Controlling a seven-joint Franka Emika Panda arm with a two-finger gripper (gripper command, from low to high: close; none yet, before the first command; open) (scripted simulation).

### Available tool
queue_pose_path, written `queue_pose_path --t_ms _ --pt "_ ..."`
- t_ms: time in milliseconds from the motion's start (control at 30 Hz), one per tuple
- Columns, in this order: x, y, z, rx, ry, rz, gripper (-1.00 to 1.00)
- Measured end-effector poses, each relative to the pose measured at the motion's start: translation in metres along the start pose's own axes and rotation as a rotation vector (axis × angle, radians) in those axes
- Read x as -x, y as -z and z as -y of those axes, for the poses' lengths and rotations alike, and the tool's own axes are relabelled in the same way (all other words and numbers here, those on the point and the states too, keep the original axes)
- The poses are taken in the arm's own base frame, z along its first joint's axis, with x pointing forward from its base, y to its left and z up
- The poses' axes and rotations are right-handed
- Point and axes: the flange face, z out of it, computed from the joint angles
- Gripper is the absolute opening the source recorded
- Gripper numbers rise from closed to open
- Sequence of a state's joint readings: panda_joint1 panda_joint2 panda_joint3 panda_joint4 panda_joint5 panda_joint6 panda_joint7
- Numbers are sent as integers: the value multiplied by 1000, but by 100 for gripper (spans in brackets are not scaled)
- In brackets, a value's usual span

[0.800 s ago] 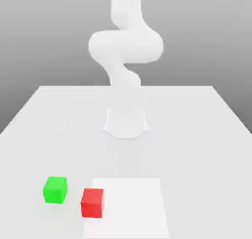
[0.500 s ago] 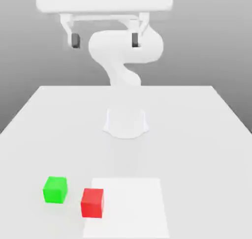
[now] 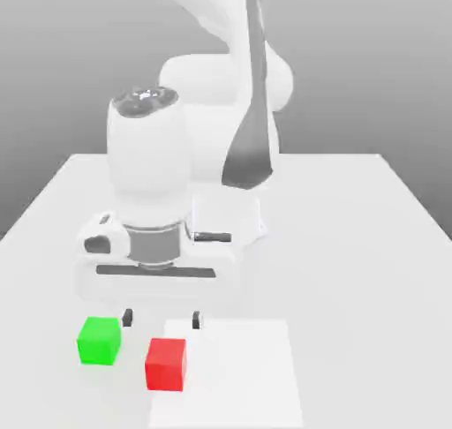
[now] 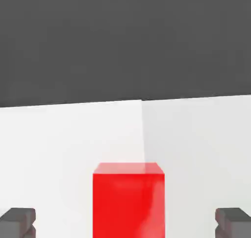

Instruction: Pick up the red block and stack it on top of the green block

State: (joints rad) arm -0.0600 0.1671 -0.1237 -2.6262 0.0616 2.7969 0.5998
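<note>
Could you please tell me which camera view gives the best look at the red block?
The hand view: the red block sits large and centred between the open gripper's fingertips. In the exterior view it is a small cube beside the green block.

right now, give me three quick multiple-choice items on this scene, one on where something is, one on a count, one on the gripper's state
1. Where does the green block sit relative to the red block in the exterior view?
A. to its left
B. on top of it
C. to its right

2. How many blocks are on the table?
A. one
B. two
C. three

3. What state is the gripper in?
A. shut on the red block
B. shut on the green block
C. open, holding nothing

Answers:
1. A, the green cube lies toward the exterior view's left, apart from the red one.
2. B, one red and one green.
3. C, the fingers stand wide apart either side of the red block without touching it.
</note>
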Motion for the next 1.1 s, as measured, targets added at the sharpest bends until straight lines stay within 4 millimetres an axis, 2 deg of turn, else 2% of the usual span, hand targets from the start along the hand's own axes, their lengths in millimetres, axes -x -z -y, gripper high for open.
queue_pose_path --t_ms 100,133,367,567,733,900,967,1100 --pt "1 -35 -1 3 0 3 0" --pt "2 -43 -2 4 0 3 -100" --pt "2 -44 -2 4 0 4 -100" --pt "-1 13 -6 3 -1 5 -100" --pt "-26 35 -61 0 -32 7 -100" --pt "-41 52 -117 2 -45 6 -100" --pt "-42 41 -123 3 -40 5 -100" --pt "-41 0 -121 3 -27 5 -100"
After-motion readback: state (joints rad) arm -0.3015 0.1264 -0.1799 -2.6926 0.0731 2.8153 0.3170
